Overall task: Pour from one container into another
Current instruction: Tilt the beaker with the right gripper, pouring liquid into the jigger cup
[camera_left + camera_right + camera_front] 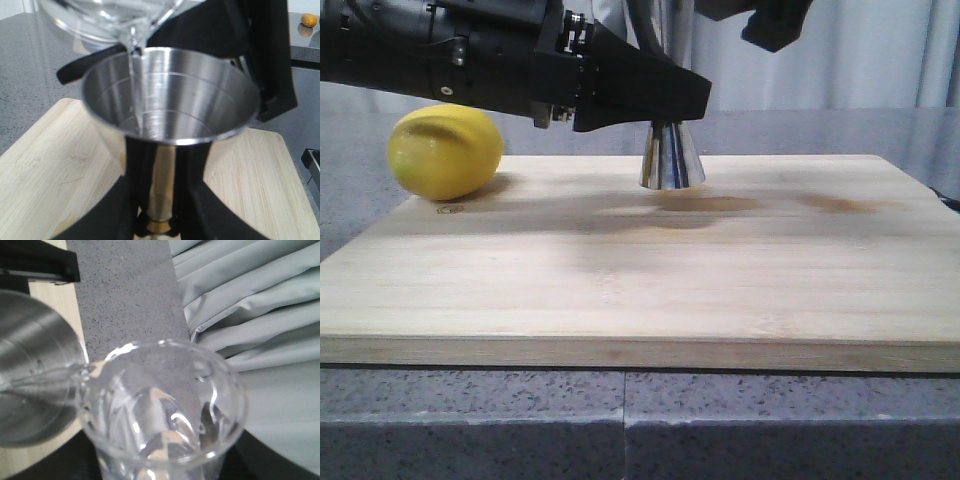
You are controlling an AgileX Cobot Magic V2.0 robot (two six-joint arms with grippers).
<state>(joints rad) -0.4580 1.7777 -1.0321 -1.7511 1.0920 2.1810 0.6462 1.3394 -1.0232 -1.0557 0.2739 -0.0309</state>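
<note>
The small clear glass beaker (160, 410) is tilted in my right gripper (160, 465), which is shut on its lower body. Its lip (131, 31) hangs over the rim of the shiny steel hourglass cup (170, 100), and a thin stream of clear liquid (135, 75) runs down into it. The cup's flared base (672, 160) is held above the wooden board (640, 270). My left gripper (162, 165) is shut on the cup's narrow waist. From the front, the left gripper (660, 100) hides the cup's waist, and the beaker is out of that view.
A yellow lemon (445, 150) lies at the board's far left corner. Grey speckled countertop (620, 420) surrounds the board. Pale curtains (260, 315) hang behind. A small orange thing (309, 19) sits far off on the counter.
</note>
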